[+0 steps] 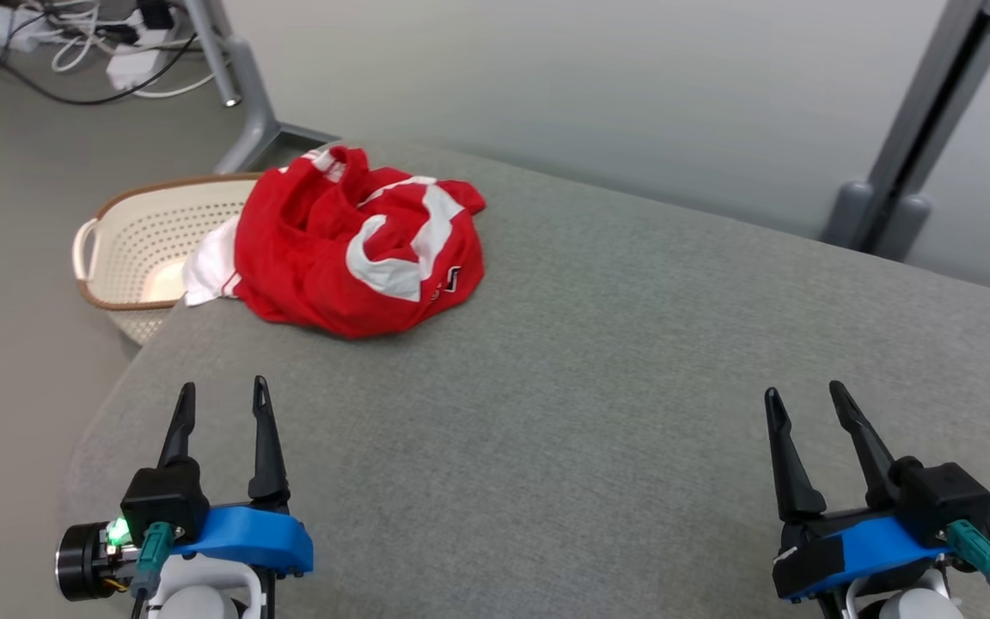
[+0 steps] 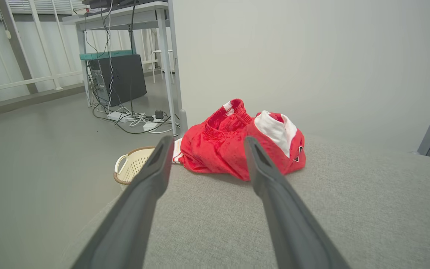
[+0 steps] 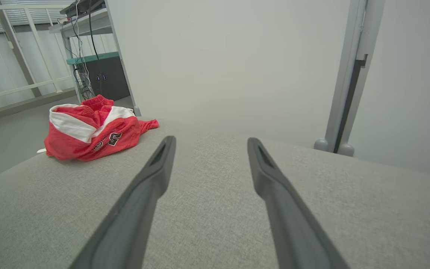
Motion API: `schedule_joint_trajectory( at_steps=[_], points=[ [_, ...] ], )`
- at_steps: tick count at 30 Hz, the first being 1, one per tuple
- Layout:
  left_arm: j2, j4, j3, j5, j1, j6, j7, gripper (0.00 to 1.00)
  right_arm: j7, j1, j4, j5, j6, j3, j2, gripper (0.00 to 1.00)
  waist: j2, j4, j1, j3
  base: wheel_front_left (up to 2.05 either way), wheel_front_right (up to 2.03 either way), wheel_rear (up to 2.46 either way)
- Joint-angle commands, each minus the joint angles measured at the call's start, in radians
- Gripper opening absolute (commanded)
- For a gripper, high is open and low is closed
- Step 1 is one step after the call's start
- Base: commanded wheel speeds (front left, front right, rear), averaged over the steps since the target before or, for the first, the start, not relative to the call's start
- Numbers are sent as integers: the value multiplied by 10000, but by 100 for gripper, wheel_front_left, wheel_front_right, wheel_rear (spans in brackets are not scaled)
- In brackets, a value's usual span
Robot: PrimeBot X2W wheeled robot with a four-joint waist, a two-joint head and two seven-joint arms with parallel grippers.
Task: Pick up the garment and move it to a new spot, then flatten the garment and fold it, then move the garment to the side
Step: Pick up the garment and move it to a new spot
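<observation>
At the far left a cream perforated basket [image 1: 130,236] stands on the floor just beside the padded grey table [image 1: 589,361], its rim partly hidden under the table's corner. At the near left corner the left gripper [image 1: 224,391] hovers with its two dark fingers spread wide and nothing between them, pointing towards the garment [image 1: 349,249]. This is a crumpled red and white heap, apparently shorts with an elastic waistband, bunched on the far left part of the table; a white piece of it hangs over the edge above the basket. The middle and right of the table are bare. At the near right the right gripper [image 1: 800,391] is likewise wide and empty, well apart from the cloth. The pickup looks not yet begun. The main risk is the heap's place at the edge: a push from the approaching fingers, rather than a clean pinch, could slide it off into the basket or onto the floor. A grip on one loose layer alone could also let the rest drag, snag on the corner, or stay twisted for the flattening.
</observation>
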State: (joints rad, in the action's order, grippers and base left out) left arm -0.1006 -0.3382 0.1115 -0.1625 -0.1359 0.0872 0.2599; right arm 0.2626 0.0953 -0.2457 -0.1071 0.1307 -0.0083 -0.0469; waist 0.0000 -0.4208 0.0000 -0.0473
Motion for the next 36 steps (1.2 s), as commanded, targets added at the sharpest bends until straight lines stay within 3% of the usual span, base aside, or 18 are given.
schedule_joint_trajectory(
  at_steps=[1,9,18,26,36],
  points=[
    [-54,40,-12,-30,-115,20,25,100,35,104,-14,29,1,-20,-61,100,0,-290,0,-204,0,0,0],
    [-65,57,-68,-138,-1,141,43,100,35,128,-74,77,1,21,-61,100,0,-524,0,-253,0,0,0],
    [-235,304,-346,-387,-348,119,50,100,37,233,-40,232,1,90,-61,100,0,-149,0,-491,0,0,0],
    [-814,437,-802,-691,-2045,-88,-25,100,-48,700,360,676,1,66,-61,100,0,746,0,-1445,0,0,0],
    [-2131,-54,-1737,-1253,-4519,-336,-624,100,-317,1327,1435,1098,1,-6,-54,100,0,2288,0,-3044,0,0,0]
  ],
)
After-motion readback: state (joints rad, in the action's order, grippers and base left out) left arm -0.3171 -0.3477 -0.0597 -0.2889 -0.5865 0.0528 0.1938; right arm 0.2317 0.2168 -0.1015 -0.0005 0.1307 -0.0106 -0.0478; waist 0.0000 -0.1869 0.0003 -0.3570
